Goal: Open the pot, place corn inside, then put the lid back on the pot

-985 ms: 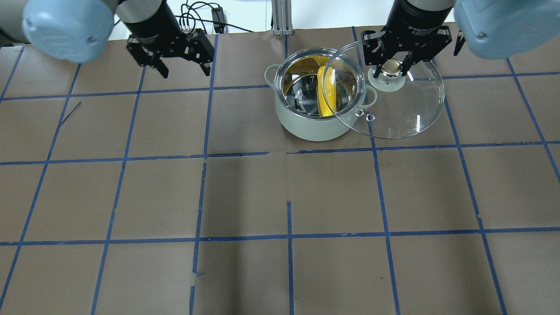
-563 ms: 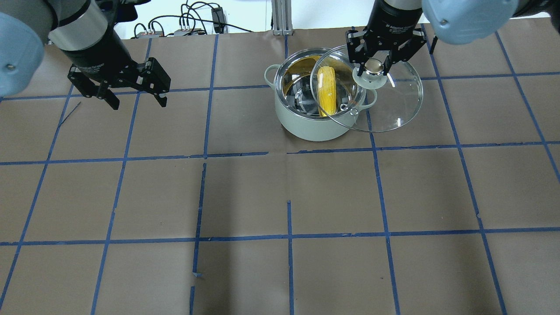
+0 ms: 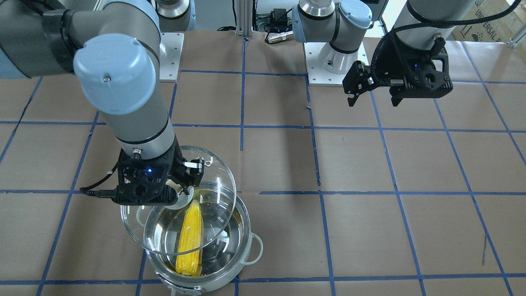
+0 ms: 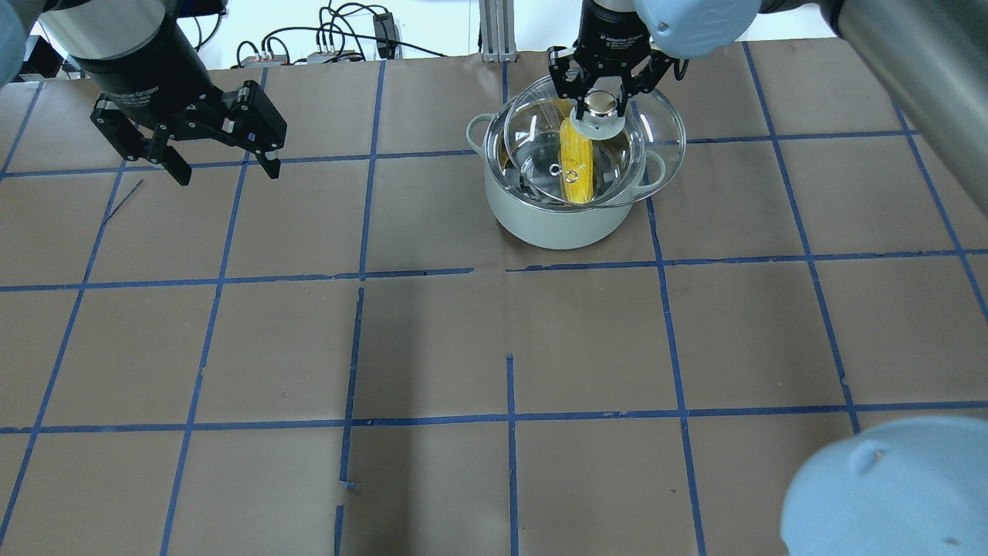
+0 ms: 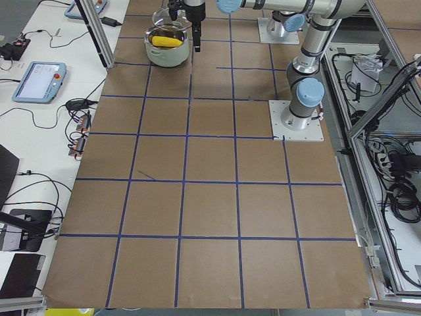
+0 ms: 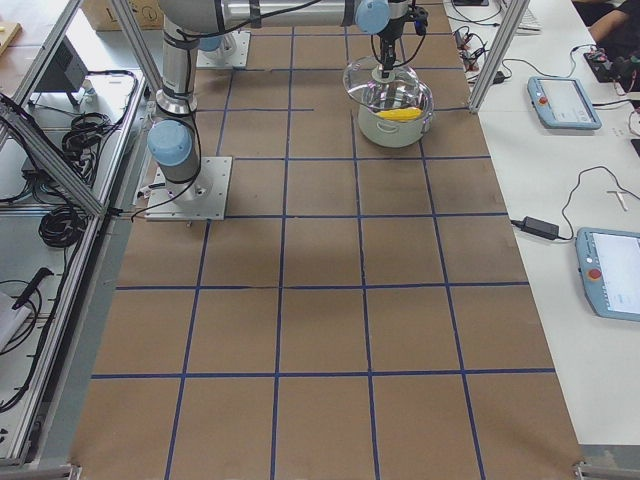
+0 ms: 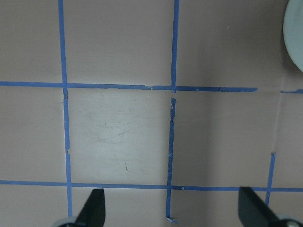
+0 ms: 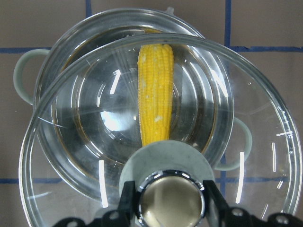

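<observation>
Corn in the pot, lid held over it

The pot (image 4: 556, 224) is shiny inside and pale outside, with a loop handle on each side. The corn (image 3: 188, 263) lies flat on the pot's bottom. The lid (image 4: 660, 127) is clear glass. It hangs over the pot, a bit off to one side, so it covers most of the pot's mouth but not all. I cannot tell if it touches the rim. The right tool (image 4: 603, 102) is closed tight on the lid's knob (image 8: 170, 201). The left tool (image 4: 228, 174) is wide open with nothing in it, well away from the pot.

The surface (image 4: 432, 347) under the pot is brown, with blue tape lines making squares. Behind the pot, past the surface's edge, lie black cables (image 4: 340, 31). White benches beside the surface hold flat screens (image 5: 38, 80).
</observation>
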Robot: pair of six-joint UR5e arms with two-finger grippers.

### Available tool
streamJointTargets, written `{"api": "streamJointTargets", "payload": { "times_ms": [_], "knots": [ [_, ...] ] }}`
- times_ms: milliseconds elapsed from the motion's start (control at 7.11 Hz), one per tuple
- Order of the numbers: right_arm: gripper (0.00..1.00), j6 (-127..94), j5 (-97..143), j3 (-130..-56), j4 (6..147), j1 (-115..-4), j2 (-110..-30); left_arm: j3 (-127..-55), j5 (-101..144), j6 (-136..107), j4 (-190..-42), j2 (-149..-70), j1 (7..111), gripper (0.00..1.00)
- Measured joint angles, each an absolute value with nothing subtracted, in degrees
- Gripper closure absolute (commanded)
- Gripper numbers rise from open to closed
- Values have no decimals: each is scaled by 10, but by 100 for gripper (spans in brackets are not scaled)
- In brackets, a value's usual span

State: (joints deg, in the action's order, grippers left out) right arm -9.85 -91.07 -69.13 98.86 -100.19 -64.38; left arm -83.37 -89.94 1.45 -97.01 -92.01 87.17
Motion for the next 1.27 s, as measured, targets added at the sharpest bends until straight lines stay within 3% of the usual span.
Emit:
{"api": "streamJointTargets", "payload": {
  "times_ms": [422, 1267],
  "knots": [
    [76, -107, -937, -678, 1064, -1012, -590, -827, -901, 21, -968, -924, 872, 0],
    [76, -107, -942, -680, 1087, -1023, -568, -834, -904, 17, -946, -917, 872, 0]
  ]
}}
